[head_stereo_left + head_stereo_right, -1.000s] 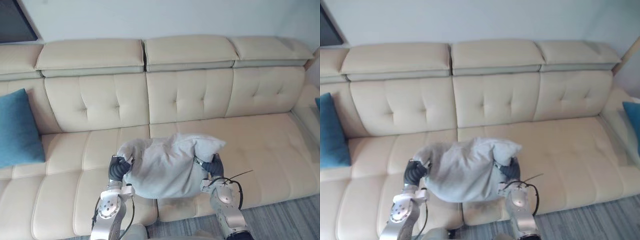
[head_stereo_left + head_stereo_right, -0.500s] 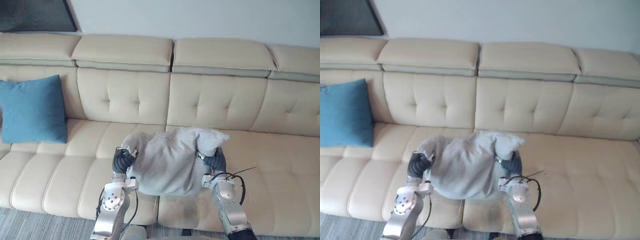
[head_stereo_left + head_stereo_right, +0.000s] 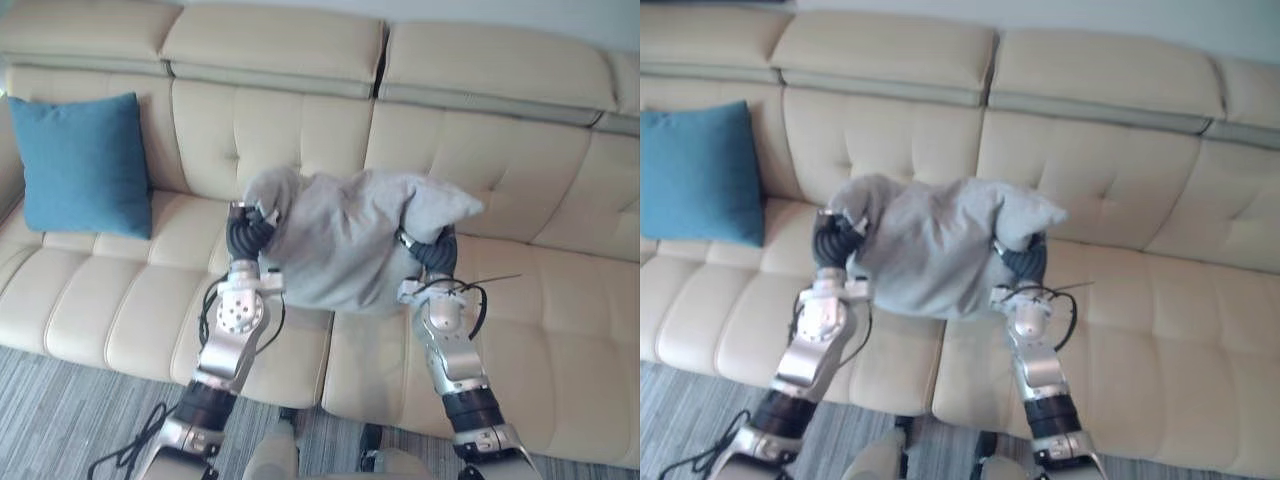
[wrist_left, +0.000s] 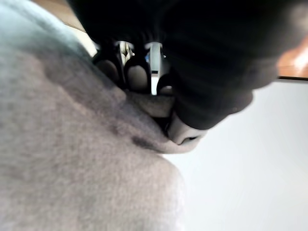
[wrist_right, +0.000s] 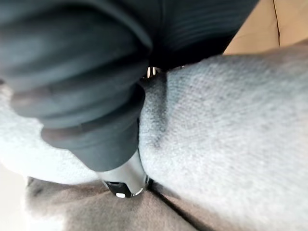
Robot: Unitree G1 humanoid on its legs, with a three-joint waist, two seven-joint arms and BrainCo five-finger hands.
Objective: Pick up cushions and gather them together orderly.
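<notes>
Both my hands hold a grey cushion up in front of the cream sofa. My left hand is shut on the cushion's left corner and my right hand on its right corner, where the cloth bunches up. In the left wrist view, dark fingertips dig into the grey cushion. In the right wrist view, the thumb presses into the grey cushion. A blue cushion leans upright against the sofa's backrest to the left, apart from the grey one.
The sofa seat stretches away on the right. A grey striped carpet lies in front of the sofa at the lower left. The sofa's armrest corner rises just left of the blue cushion.
The whole picture has shifted, so the camera has moved left along the sofa. The blue cushion now shows closer to the held grey cushion. Both hands keep their hold.
</notes>
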